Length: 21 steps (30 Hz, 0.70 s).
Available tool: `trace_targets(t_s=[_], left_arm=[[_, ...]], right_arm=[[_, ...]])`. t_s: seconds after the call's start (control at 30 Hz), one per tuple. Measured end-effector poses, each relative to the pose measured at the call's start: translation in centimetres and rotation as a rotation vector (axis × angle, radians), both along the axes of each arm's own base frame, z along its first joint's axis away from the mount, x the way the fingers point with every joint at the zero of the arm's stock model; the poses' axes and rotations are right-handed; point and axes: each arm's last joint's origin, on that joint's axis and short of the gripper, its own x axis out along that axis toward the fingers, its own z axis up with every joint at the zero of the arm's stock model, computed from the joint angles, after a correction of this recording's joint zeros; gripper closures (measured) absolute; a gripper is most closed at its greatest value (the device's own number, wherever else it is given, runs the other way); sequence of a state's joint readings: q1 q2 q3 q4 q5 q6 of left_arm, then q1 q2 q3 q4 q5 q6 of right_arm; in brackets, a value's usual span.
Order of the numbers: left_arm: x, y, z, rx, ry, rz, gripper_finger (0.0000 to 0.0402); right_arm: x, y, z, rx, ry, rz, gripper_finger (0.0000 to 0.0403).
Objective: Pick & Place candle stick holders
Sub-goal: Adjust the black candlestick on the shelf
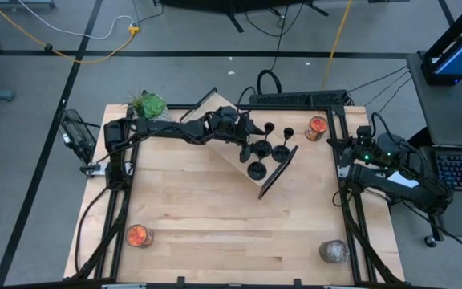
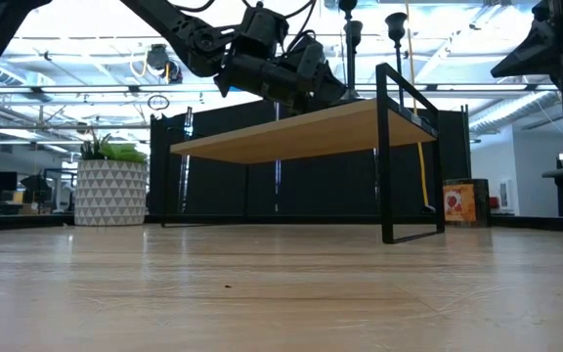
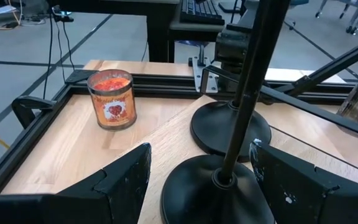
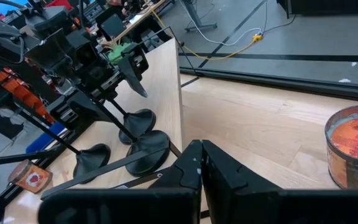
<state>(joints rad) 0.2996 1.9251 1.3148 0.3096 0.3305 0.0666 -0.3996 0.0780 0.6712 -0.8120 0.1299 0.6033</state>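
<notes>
Three black candle stick holders stand by their round bases on a small raised wooden shelf at the table's far middle. My left gripper reaches in from the left and is open. Its fingers stand on either side of the nearest holder's thin stem, just over its disc base, with a gap on each side. A second holder's base stands right behind it. My right gripper is shut and waits at the table's right edge.
An orange candle jar stands at the far right, beside the shelf. Another orange jar sits near left and a grey jar near right. A potted plant stands far left. The shelf's black frame rises beside the holders.
</notes>
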Motion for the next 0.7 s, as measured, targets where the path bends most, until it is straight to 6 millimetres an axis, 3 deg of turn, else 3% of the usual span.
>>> trace_targets(t_s=[0.17, 0.43, 0.7], left_arm=[[-0.02, -0.01, -0.07, -0.002, 0.008, 0.000, 0.0128], [-0.04, -0.05, -0.21, -0.013, 0.024, 0.022, 0.0193], [0.06, -0.21, -0.20, -0.005, 0.026, 0.070, 0.0226]], right_arm=[[0.00, 0.00, 0.00, 0.000, 0.000, 0.000, 0.0403], [0.00, 0.00, 0.00, 0.000, 0.000, 0.000, 0.0403], [0.00, 0.00, 0.00, 0.000, 0.000, 0.000, 0.0403]])
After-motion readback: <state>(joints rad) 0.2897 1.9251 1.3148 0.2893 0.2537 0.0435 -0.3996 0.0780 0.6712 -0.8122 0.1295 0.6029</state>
